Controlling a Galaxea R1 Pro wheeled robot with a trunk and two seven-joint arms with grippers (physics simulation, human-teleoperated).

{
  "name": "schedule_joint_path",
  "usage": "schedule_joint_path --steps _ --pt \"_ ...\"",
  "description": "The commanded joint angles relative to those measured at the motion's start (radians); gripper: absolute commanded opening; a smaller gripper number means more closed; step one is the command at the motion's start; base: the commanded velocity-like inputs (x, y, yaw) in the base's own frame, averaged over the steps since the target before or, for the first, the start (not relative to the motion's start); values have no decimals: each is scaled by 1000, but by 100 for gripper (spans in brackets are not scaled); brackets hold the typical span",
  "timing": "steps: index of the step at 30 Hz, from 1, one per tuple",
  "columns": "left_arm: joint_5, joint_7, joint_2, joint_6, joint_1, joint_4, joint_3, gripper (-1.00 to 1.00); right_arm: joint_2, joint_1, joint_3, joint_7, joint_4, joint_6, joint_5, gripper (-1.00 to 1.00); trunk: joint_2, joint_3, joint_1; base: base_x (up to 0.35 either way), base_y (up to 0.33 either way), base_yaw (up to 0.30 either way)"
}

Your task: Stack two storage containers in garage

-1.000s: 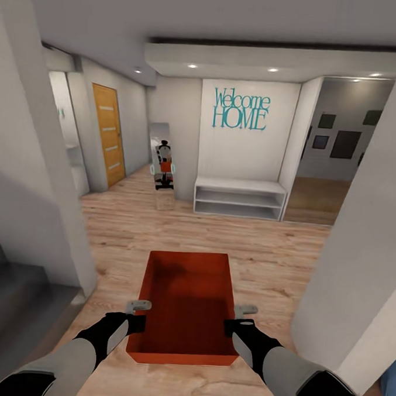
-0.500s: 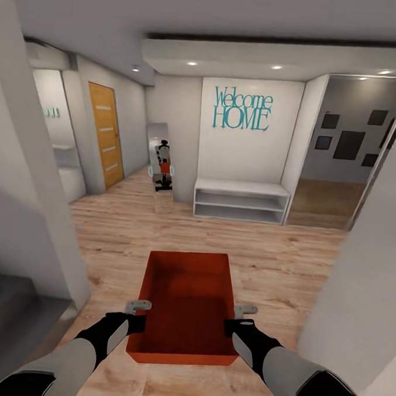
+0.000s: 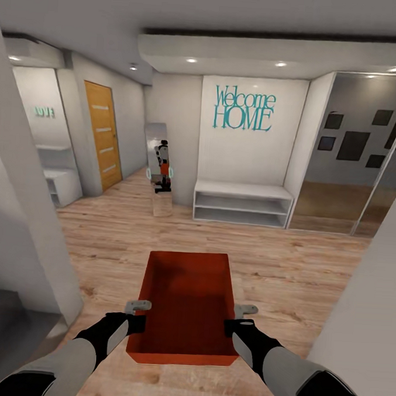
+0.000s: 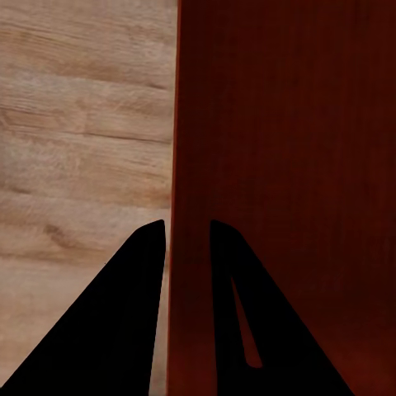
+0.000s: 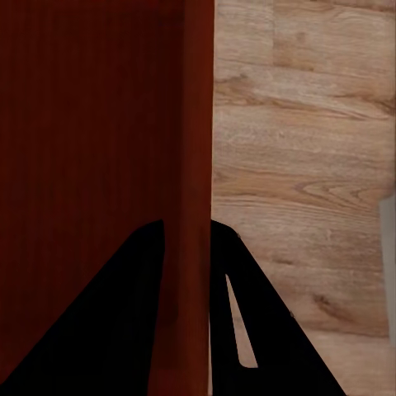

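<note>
Ahead, the wood floor (image 3: 230, 247) lies open as far as the white shelf unit (image 3: 242, 204) and the leaning mirror (image 3: 159, 169). A white wall corner (image 3: 26, 222) crowds the left side, another wall (image 3: 370, 308) the right, leaving a passage between them.

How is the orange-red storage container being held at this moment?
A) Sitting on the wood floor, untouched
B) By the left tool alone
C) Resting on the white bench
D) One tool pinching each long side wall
D: the left tool and right tool each clamp a side wall of the storage container, carried above the wood floor.
</note>
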Motion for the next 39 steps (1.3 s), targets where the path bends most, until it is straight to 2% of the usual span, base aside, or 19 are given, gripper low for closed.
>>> schedule_joint_path --steps 1,39 --pt "-22 13 0 6 -1 -4 7 -100 2 0 34 4 -2 7 -24 -100 -2 -2 1 322 0 0" --pt "-21 13 0 6 -1 -4 7 -100 2 0 34 4 -3 8 -24 -100 -2 -2 1 322 0 0"
